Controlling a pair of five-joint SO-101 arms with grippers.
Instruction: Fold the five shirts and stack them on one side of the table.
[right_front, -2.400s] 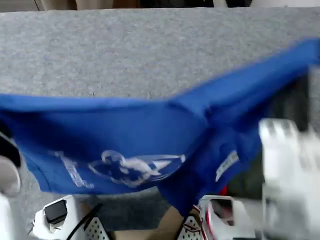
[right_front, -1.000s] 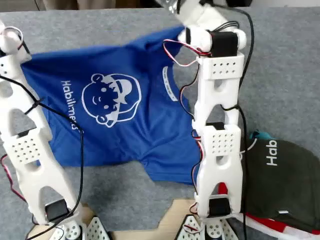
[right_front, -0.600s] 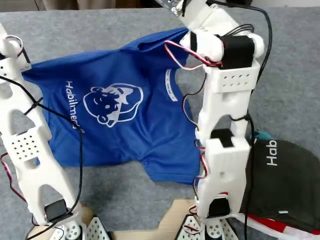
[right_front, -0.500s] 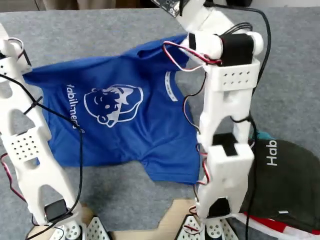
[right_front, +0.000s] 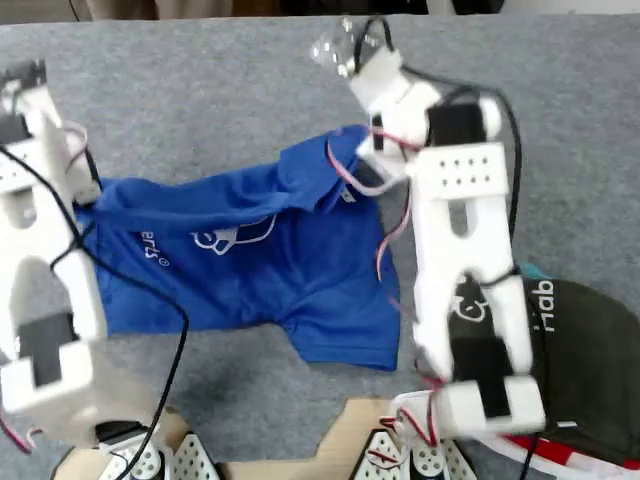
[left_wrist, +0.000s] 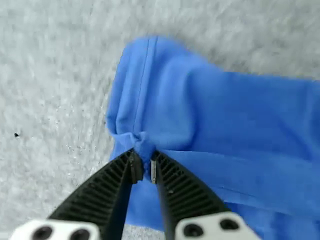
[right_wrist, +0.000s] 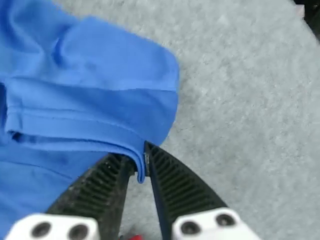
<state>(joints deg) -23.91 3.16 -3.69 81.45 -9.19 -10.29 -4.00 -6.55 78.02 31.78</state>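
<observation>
A blue shirt (right_front: 250, 260) with a white print lies on the grey table, its far edge lifted and folded toward the near side. My left gripper (left_wrist: 144, 167) is shut on a pinch of the blue shirt (left_wrist: 210, 120) at its left far corner. In the high view that arm (right_front: 45, 200) stands at the left. My right gripper (right_wrist: 141, 167) is shut on the hemmed edge of the blue shirt (right_wrist: 90, 95). Its arm (right_front: 460, 230) stands at the shirt's right side.
A dark shirt (right_front: 590, 350) lies bunched at the near right, with a red and white cloth (right_front: 560, 450) under it. The grey table (right_front: 200, 90) stretches bare beyond the blue shirt. Arm bases and a wooden board (right_front: 330, 455) sit at the near edge.
Both grippers have pulled the shirt's far edge toward the near side, so the upper half now folds over and covers much of the white print.
</observation>
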